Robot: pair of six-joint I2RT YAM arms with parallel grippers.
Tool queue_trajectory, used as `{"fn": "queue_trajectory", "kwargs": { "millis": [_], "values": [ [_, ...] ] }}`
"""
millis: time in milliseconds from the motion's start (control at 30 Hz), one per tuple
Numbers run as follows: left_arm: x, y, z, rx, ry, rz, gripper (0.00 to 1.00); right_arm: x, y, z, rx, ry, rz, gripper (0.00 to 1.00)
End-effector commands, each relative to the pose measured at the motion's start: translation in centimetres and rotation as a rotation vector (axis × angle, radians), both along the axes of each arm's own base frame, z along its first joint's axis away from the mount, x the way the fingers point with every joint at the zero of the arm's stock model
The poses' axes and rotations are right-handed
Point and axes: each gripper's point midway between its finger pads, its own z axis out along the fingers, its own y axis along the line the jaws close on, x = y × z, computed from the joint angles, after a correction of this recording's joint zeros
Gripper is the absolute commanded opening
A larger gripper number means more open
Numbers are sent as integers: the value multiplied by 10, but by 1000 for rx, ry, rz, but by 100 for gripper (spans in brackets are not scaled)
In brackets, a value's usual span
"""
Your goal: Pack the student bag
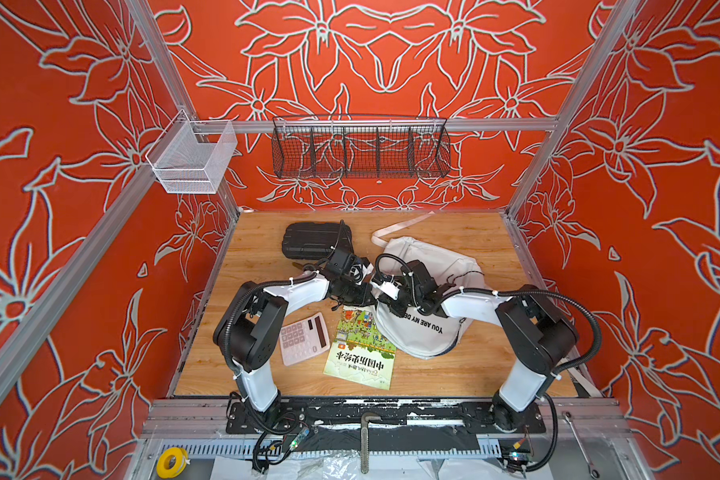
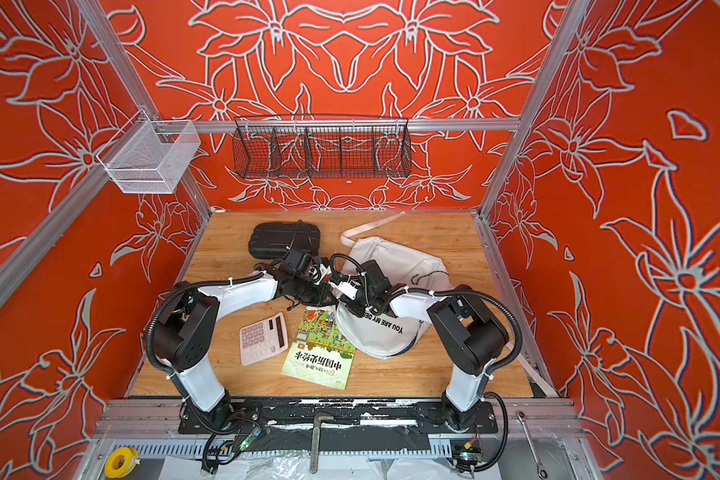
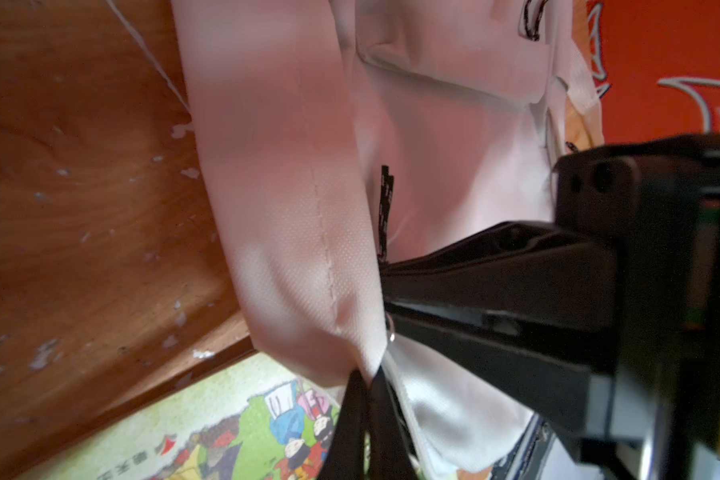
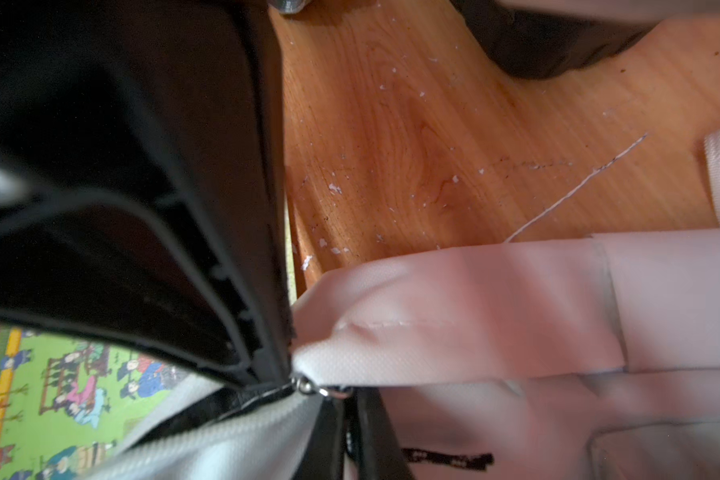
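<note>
The student bag (image 1: 429, 257) (image 2: 395, 257), white with black print, lies right of the table's middle in both top views. Both grippers meet at its left edge, beside the zipper. My left gripper (image 3: 366, 376) is shut, pinching a corner of the bag's white fabric (image 3: 308, 249). My right gripper (image 4: 348, 399) is shut just behind the metal zipper slider (image 4: 308, 385), with the black cord of the zipper pull between its fingers. In the right wrist view the left gripper's black body (image 4: 142, 208) fills one side. The inside of the bag is hidden.
A green picture book (image 1: 360, 349) and a pink calculator (image 1: 304, 338) lie in front of the grippers. A black hard case (image 1: 314, 239) sits at the back left. A black wire basket (image 1: 360, 151) and a white mesh basket (image 1: 192, 160) hang on the rail.
</note>
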Motion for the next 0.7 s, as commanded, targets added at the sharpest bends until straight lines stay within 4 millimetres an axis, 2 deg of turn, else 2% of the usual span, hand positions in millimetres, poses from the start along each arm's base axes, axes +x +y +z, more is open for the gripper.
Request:
{"fn": "queue_trajectory", "kwargs": {
  "millis": [0,333,567,667],
  "values": [
    [4,-8,39,-139,-62,-29,0,-4,-7,-18,-76,20,5,0],
    [-11,9,21,-29,-24,-51,0,27,-22,-4,-14,103,-198,0],
    [-15,15,20,10,-31,-69,0,46,-44,-17,-113,193,-337,0],
    [-16,17,21,19,-38,-72,0,58,-54,-17,-126,201,-409,0]
  ]
}}
